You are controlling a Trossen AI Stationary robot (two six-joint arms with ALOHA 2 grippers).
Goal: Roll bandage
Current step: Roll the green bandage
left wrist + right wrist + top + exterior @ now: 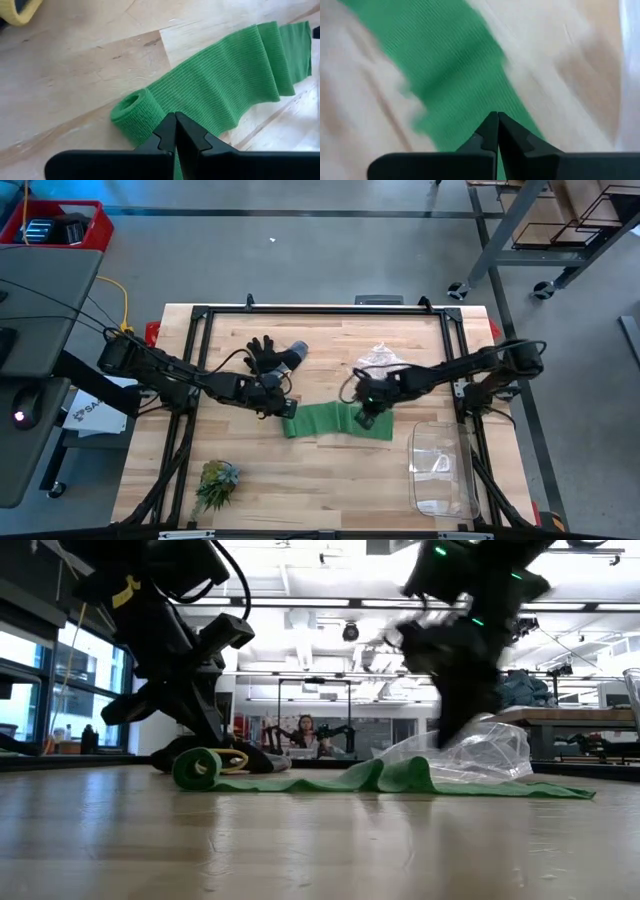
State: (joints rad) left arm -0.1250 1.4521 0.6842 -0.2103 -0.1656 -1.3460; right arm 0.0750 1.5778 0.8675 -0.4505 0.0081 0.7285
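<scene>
While both dark two-finger arms reach inward over the pale wooden table [300, 480], each stretched low from its own side of the black frame, the long, narrow mid-green fabric bandage [335, 423] lies flat near the table's middle, its long axis running across the table from one arm toward the other. The left gripper [283, 409], fingers pressed fully together and holding nothing, sits at the bandage's left end, its tips right at the edge of a small rolled-up cylinder of the fabric; whether they touch it cannot be told. That rolled end [136, 113] has its open core facing across the strip's width, and the unrolled length trails away from it toward the right arm. The right gripper [366, 420], likewise closed tight and empty, points steeply down over the bandage partway along its unrolled stretch, its tips at or just above the cloth. In the low view the strip rises in a soft fold [395, 772] near that gripper before lying flat to its far end. Beyond the bandage lie a black-and-grey glove [272, 355] and a crumpled clear plastic bag [380, 360]; a clear plastic tray [440, 470] sits to the bandage's right, and a spiky green plant tuft [216, 483] well apart on the near left.
</scene>
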